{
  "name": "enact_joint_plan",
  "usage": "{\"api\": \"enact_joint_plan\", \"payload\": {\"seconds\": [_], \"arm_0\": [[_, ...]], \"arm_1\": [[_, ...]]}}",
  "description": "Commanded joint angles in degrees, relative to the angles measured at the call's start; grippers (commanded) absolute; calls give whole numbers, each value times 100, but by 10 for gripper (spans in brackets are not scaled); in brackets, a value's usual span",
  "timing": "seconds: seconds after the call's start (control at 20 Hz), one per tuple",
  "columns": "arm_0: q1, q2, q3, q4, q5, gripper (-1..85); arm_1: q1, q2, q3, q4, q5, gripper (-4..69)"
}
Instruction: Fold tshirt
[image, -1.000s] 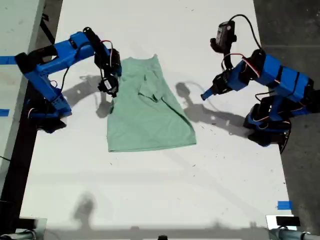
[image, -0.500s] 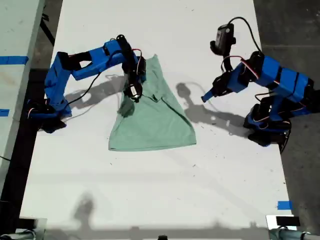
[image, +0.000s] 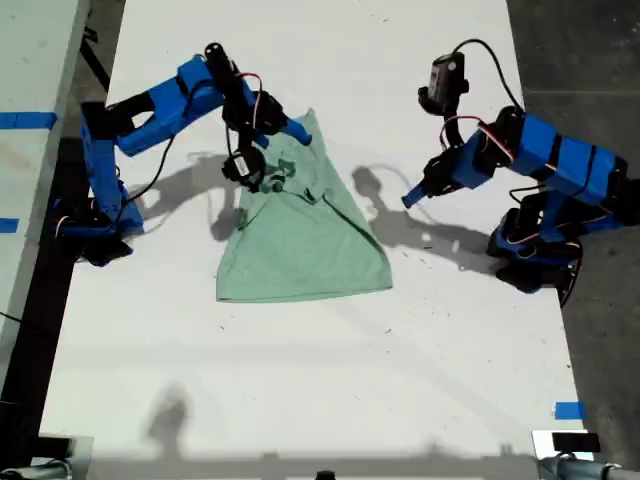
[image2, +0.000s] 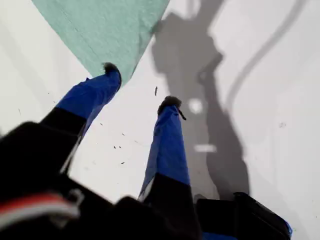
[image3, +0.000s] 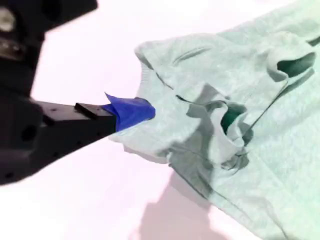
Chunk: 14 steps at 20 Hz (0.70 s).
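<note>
1. The tshirt (image: 300, 235) lies part-folded on the white tabletop (image: 300, 380), hem nearest, bunched folds farther up.
2. My first gripper (image2: 140, 85) hovers by a cloth corner, fingers parted, holding nothing.
3. My second gripper (image3: 137, 111) grips the tshirt's bunched edge (only one blue tip shows).

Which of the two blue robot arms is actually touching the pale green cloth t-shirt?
The arm at the exterior view's left: my second gripper is on the pale mint-green cloth t-shirt. My first gripper hangs over bare table.
</note>
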Motion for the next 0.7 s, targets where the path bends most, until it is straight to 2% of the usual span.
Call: {"api": "enact_joint_plan", "payload": {"seconds": [0.0,0.15,0.3,0.4,0.45,0.55,0.6,0.65], "arm_0": [[299,1441,782,97,-193,356],[809,2575,2681,-615,-606,349],[1459,3313,4131,-1028,-1310,220],[1854,3489,4544,-1020,-1837,115],[1986,3568,4649,-1002,-1995,101],[2118,3683,4667,-905,-2162,92],[2127,3753,4693,-896,-2180,110],[2153,3788,4702,-896,-2188,176]], "arm_1": [[-272,149,-53,-290,88,200],[-694,-158,-53,-545,308,190],[-1046,-536,-53,-861,431,168],[-1187,-835,-44,-1037,457,166],[-1239,-1002,-44,-1134,457,165],[-1327,-1362,-35,-1336,475,164],[-1380,-1547,-35,-1433,483,192],[-1441,-1714,-26,-1538,492,214]]}}
